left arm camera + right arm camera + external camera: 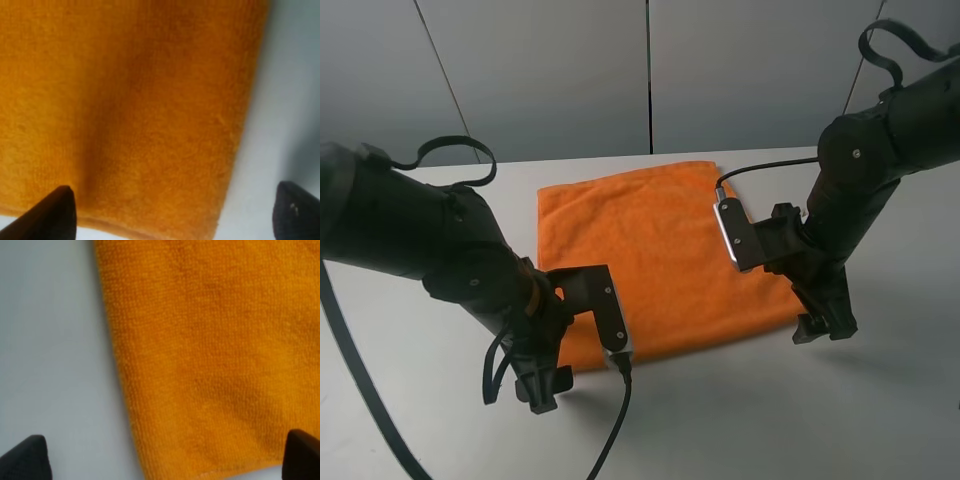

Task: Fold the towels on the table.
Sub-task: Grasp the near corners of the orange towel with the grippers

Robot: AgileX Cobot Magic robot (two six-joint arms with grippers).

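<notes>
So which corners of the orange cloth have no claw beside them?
The two far corners of the towel, nearest the wall. The left gripper and right gripper hang open at the two near corners.

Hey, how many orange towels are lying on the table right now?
1. The orange towel lies flat in the middle of the table, its near corners by the left gripper and the right gripper. No second towel shows, though one underneath would be hidden.
</notes>
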